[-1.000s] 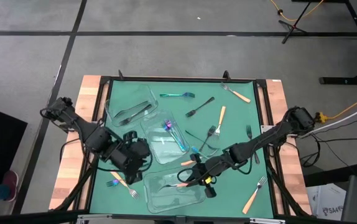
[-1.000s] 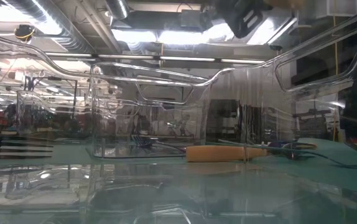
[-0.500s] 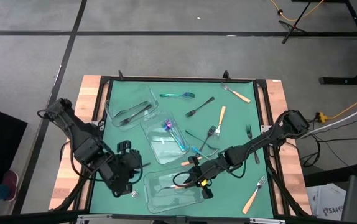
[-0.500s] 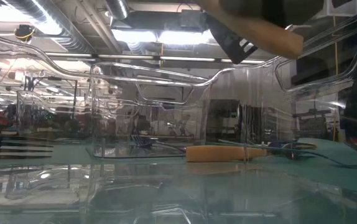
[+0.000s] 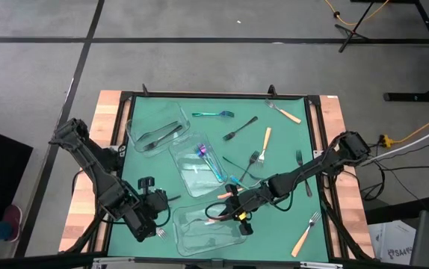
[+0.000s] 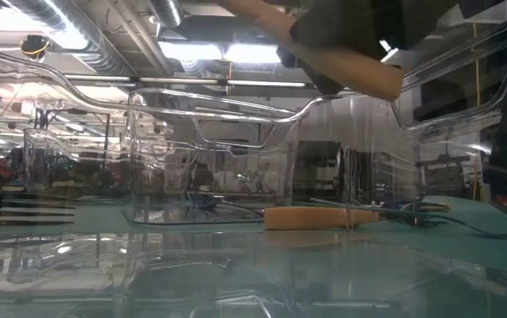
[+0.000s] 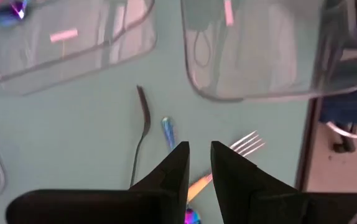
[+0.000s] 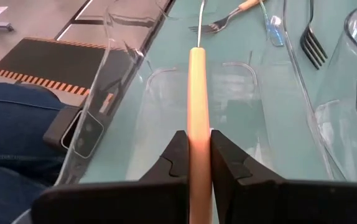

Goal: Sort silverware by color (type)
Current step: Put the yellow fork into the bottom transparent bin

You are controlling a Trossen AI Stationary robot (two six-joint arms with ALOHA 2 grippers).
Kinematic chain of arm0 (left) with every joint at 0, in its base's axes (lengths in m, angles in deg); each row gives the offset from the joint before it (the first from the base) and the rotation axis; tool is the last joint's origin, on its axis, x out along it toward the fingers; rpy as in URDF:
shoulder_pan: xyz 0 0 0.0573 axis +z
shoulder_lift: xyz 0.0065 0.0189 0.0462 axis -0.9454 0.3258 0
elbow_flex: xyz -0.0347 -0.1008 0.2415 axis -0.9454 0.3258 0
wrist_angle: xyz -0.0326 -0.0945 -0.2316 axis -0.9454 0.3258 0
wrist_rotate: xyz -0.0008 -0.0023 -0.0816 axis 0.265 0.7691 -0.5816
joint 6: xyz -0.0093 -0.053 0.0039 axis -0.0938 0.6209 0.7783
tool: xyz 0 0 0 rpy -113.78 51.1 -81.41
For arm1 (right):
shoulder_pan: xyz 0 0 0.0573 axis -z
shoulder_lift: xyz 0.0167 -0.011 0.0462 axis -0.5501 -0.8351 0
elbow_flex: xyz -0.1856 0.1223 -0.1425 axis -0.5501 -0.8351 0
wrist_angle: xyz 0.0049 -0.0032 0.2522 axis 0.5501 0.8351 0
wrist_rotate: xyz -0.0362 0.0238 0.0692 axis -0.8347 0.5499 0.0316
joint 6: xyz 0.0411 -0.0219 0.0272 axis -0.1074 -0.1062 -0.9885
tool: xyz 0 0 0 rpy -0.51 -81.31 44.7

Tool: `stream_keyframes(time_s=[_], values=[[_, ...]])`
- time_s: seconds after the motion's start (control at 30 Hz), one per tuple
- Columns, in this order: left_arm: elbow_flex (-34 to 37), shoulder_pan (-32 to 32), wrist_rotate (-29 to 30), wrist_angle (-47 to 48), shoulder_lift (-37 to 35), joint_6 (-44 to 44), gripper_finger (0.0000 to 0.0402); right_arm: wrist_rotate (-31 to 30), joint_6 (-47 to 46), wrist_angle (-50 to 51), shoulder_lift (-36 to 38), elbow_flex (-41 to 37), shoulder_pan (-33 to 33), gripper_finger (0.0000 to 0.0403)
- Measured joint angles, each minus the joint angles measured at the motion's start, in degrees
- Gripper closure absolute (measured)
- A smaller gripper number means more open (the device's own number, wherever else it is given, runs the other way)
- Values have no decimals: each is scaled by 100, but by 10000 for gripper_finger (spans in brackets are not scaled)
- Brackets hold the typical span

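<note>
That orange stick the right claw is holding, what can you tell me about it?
It is the orange-handled utensil: a smooth, straight, pale orange handle with a thin silver metal stem at its far end. Its head is not visible. The right gripper is shut on the handle, holding it in the air above a clear plastic container.

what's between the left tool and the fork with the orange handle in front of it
Nothing: in the left wrist view, only bare green mat separates the left tool from the orange-handled fork just beyond its tips.

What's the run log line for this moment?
right gripper: shut on orange-handled fork, above front container | left gripper: open, empty, above loose utensils
</note>
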Motion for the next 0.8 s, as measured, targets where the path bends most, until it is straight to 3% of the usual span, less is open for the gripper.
stream_keyframes(time_s=[0.3,0.8], values=[[831,-2,-68,-684,0,-6,341,101,-47,-22,-366,13,-15,386],[1453,-4,-136,-1670,-2,-2,341,-161,15,-215,-478,5,-22,376]])
